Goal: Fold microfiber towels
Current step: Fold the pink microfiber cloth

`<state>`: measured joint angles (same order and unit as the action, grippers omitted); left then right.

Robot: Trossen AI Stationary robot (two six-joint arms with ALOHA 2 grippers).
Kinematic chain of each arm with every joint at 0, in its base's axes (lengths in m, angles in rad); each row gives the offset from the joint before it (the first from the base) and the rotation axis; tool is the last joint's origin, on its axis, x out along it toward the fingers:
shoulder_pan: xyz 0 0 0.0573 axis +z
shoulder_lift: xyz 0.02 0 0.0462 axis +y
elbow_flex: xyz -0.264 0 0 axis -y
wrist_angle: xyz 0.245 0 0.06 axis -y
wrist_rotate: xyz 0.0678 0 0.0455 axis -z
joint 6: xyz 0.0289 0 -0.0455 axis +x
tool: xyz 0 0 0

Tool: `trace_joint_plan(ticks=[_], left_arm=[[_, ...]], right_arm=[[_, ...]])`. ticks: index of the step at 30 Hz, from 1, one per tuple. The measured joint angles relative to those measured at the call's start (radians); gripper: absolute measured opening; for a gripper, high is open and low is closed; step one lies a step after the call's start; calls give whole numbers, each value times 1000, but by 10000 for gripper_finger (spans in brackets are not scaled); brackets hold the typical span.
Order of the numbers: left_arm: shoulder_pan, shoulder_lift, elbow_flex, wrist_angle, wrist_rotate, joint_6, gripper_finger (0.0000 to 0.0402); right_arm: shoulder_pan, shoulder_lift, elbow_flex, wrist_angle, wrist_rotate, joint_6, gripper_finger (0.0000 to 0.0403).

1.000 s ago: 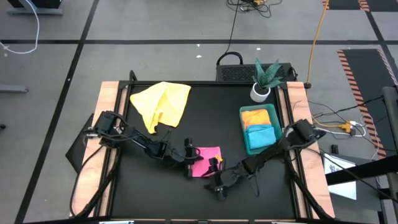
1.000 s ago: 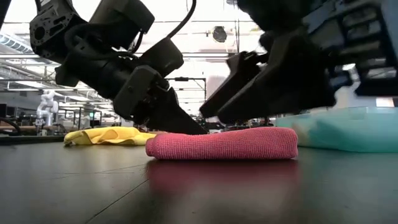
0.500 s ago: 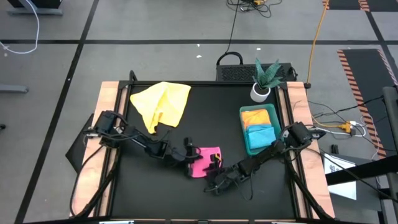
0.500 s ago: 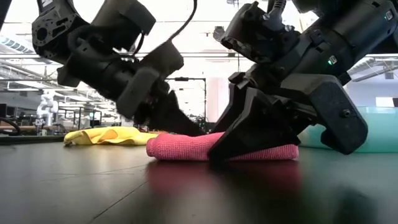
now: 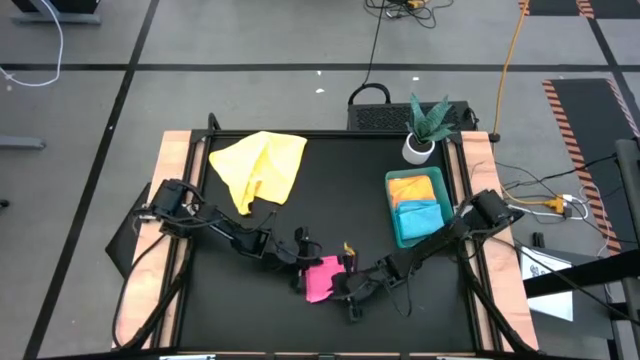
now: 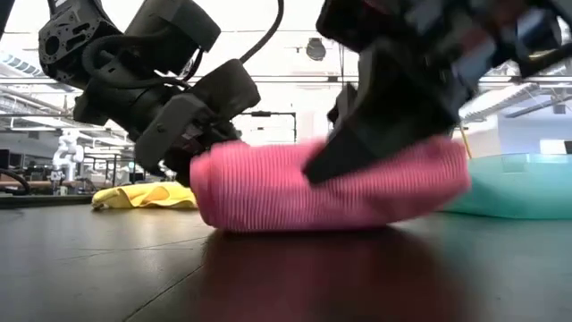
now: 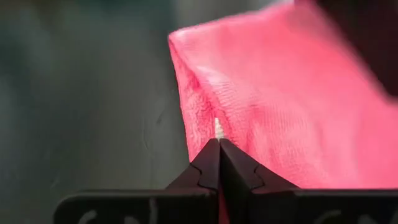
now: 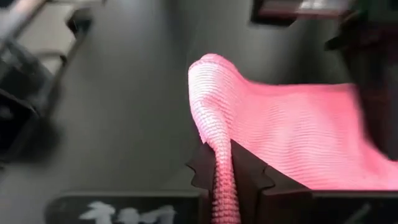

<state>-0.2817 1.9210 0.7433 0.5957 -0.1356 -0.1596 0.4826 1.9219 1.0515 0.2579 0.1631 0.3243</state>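
Black matte table [image 5: 330, 200] under me, workshop floor around it. The pink towel [image 5: 322, 278] hangs between my jaws: left gripper [image 7: 218, 144] clenched on one edge, right gripper [image 8: 221, 163] pinching the other. It's fuzzy, ribbed and floppy, so uneven pulling could skew the fold or slip it free.

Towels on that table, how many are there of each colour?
Pink towel: 1, held between the left gripper and the right gripper
Yellow towel: 1 loose on the table
Orange towel: 1, in the green tray
Light blue towel: 1, in the tray
Total: 4 towels
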Motion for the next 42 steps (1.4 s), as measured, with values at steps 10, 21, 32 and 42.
trace_joint_plan(ticks=[10, 21, 32, 42], left_arm=[[-15, -123, 1, -112, -74, -10, 15], [-81, 8, 1, 38, 115, 135, 15], [-87, 60, 3, 68, 119, 135, 14], [-127, -74, 0, -201, -35, 136, 11]], right_arm=[[-15, -57, -1, -33, -63, 94, 8], [-26, -55, -1, -55, -65, 137, 9], [-107, -118, -17, -82, -94, 285, 9], [-201, -117, -162, 61, -196, 347, 8]])
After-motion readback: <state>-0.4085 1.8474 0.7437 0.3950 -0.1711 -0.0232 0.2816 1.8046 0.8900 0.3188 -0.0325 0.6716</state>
